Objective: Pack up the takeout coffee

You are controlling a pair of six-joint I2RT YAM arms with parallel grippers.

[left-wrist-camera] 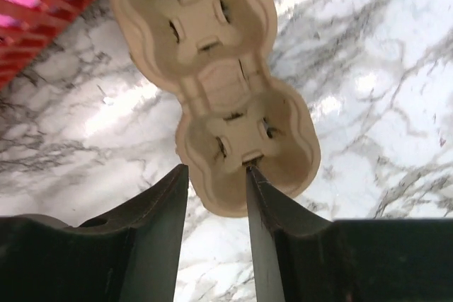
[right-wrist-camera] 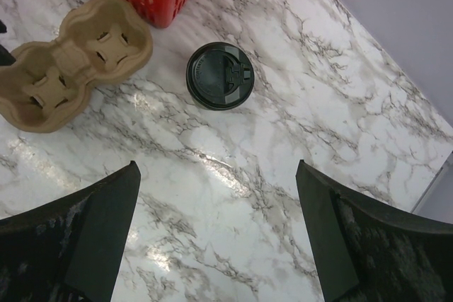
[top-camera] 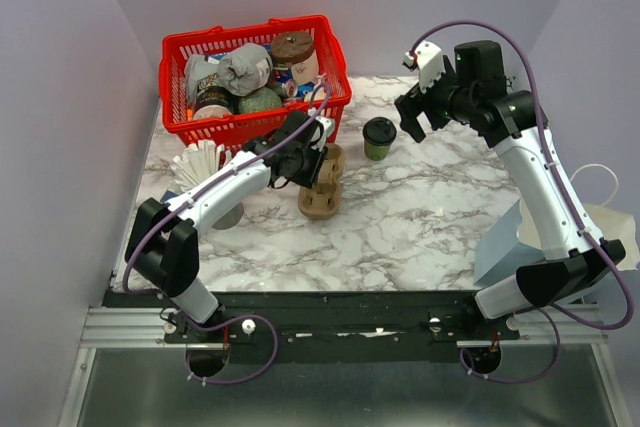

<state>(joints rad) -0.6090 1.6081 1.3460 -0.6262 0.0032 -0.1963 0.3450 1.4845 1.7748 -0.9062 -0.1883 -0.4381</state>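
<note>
**Takeout coffee**. A small green paper cup closed by a round black plastic lid. It stands upright on the white marble tabletop. It is just to the right of the right front corner of the red basket and to the right of the brown cardboard carrier, touching neither. The right wrist view, looking down, shows only the lid, with a moulded drinking spout near one edge.

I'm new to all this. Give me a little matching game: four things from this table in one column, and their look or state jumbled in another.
1. coffee cup
2. cup carrier
3. basket
4. right gripper

A. red, filled with goods
B. wide open, holding nothing
C. brown, both pockets empty
D. green, black lid on

Pairs: 1-D, 2-C, 3-A, 4-B
</note>
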